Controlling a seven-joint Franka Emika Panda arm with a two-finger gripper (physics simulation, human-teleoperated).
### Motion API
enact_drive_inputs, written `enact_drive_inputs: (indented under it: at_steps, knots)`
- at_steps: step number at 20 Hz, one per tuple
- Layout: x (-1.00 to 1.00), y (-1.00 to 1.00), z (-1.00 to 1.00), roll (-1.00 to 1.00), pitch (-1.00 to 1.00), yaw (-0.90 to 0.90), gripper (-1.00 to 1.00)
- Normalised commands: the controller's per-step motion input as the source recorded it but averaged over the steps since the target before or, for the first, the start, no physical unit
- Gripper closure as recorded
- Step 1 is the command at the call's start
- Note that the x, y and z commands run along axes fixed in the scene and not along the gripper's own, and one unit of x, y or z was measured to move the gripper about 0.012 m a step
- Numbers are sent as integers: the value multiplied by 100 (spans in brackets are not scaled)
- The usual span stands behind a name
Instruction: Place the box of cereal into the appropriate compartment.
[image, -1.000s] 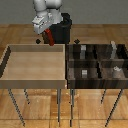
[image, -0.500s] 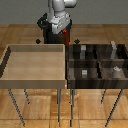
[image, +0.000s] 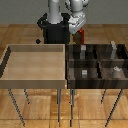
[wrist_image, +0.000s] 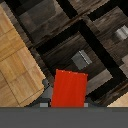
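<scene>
Since half a second ago, claw (image: 80, 34) clamped on cereal box (wrist_image: 69, 88), now rightward over dark four-part bin (image: 95, 80).

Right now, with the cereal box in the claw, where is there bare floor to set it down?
The light tan tray is bare wall to wall. The dark four-part bin is tighter: its near sections hold small grey pieces, and a tall grey block stands in a far one. The claw holds the cereal box.
</scene>
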Motion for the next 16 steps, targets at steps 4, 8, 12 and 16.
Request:
enact_drive_inputs:
  at_steps: [4,8,12,16]
  knots:
    - [0,100,0,0,0,0,100]
    - [0,100,0,0,0,0,100]
    - [0,100,0,0,0,0,100]
    - [0,100,0,0,0,0,100]
